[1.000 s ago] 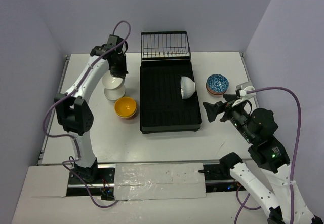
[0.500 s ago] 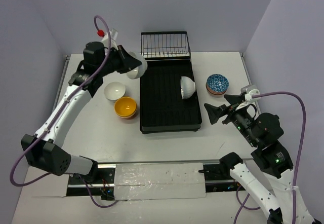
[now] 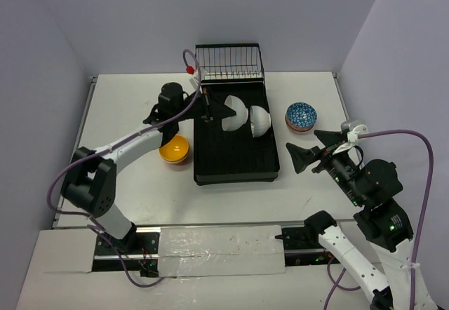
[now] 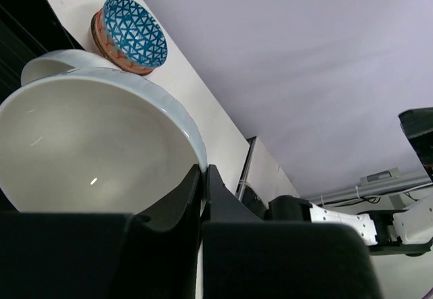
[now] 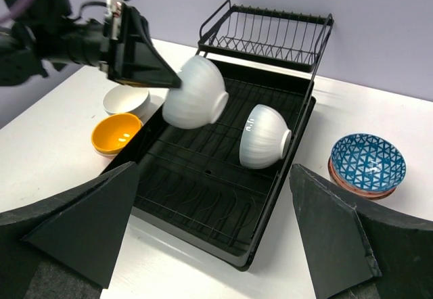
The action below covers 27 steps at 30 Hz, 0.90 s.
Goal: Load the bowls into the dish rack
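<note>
The left gripper [image 3: 219, 111] pinches the rim of a white bowl [image 3: 235, 113], jaws pressed together on the rim. The bowl is tipped on its side and held in the air over the far half of the dish rack [image 3: 231, 159]. A second white bowl [image 3: 260, 120] lies on its side in the rack, just beside the first.

The right gripper [image 3: 303, 145] is spread wide (holding nothing) above the bench [image 3: 126, 113], off the rack's right edge. A stack of blue patterned bowls [image 3: 301, 116] stands near the right edge of the bench. An orange bowl [image 3: 174, 149] sits just left of the rack.

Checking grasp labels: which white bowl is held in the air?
The white bowl pinched at its rim by the left gripper above the dish rack. The tipped bowl lies inside the rack; the third bowl sits on the table.
</note>
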Each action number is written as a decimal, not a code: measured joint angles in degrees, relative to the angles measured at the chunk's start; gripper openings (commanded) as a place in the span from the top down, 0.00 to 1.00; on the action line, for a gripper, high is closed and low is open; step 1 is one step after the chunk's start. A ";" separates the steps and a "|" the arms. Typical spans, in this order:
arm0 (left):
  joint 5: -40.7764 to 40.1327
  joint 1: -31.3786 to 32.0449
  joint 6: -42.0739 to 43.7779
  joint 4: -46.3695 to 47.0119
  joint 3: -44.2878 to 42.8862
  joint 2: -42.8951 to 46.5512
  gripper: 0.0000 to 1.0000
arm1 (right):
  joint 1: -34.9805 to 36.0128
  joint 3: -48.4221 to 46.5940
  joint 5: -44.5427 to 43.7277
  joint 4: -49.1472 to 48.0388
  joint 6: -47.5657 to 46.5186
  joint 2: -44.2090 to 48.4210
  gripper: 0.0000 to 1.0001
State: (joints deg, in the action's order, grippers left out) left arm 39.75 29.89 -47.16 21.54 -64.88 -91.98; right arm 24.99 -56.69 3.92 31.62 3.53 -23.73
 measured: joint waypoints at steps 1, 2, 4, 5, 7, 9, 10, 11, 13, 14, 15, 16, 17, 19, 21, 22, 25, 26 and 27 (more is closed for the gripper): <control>0.46 0.00 -0.70 2.05 0.04 -1.36 1.00 | 0.00 -0.07 0.00 0.04 0.00 0.04 0.00; 0.85 -0.02 -1.51 4.33 0.04 -2.80 1.00 | 0.00 -0.13 0.00 0.17 0.00 0.11 0.00; 1.46 -0.07 -2.84 8.57 0.04 -5.75 1.00 | 0.00 -0.13 -0.07 0.37 -0.02 0.26 0.00; 1.64 -0.07 -3.76 10.45 0.04 -7.13 1.00 | 0.00 -0.15 -0.17 0.48 -0.02 0.31 0.00; 2.58 -0.07 -5.64 14.27 0.04 -10.21 1.00 | 0.00 -0.22 -0.44 0.63 -0.09 0.33 0.00; 3.41 -0.07 -8.00 17.57 0.04 -12.98 1.00 | 0.00 -0.26 -0.72 0.70 -0.24 0.33 0.00; 3.96 -0.07 -9.07 18.86 0.04 -14.10 1.00 | 0.00 -0.26 -0.94 0.72 -0.28 0.33 0.00; 4.28 -0.07 -9.94 20.11 0.04 -15.06 1.00 | 0.00 -0.26 -1.14 0.76 -0.31 0.35 0.00; 4.83 -0.07 -11.23 21.55 0.04 -16.39 1.00 | 0.00 -0.26 -1.42 0.85 -0.46 0.37 0.00; 5.16 -0.07 -11.52 22.05 0.04 -16.68 1.00 | 0.00 -0.26 -1.53 0.94 -0.48 0.37 0.00; 5.40 -0.07 -11.85 22.29 0.04 -16.76 1.00 | 0.00 -0.26 -1.57 1.05 -0.48 0.37 0.00; 5.66 -0.07 -12.22 22.84 0.04 -16.87 1.00 | 0.00 -0.26 -1.70 1.11 -0.48 0.37 0.00; 6.01 -0.07 -12.70 24.02 0.04 -17.09 1.00 | 0.00 -0.26 -1.81 1.11 -0.50 0.37 0.00; 6.47 -0.07 -13.53 26.03 0.04 -17.75 1.00 | 0.00 -0.26 -2.03 1.11 -0.66 0.39 0.00; 6.95 -0.07 -14.14 27.50 0.02 -18.71 1.00 | 0.00 -0.26 -2.34 1.14 -0.70 0.39 0.00; 7.02 -0.07 -14.47 28.04 0.02 -19.34 1.00 | 0.00 -0.26 -2.40 1.14 -0.72 0.39 0.00; 7.13 -0.07 -15.34 28.70 0.02 -21.11 1.00 | 0.00 -0.26 -2.54 1.16 -1.01 0.37 0.00; 7.26 -0.07 -15.61 28.87 0.02 -21.75 1.00 | 0.00 -0.26 -2.56 1.16 -1.09 0.37 0.00; 7.43 -0.07 -16.02 29.38 0.02 -22.40 1.00 | 0.00 -0.26 -2.56 1.18 -1.11 0.35 0.00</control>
State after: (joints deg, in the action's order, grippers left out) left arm 47.18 29.82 -63.18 50.92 -64.86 -114.39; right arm 24.99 -56.95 1.37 32.80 2.42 -23.38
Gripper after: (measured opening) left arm 0.074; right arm 0.999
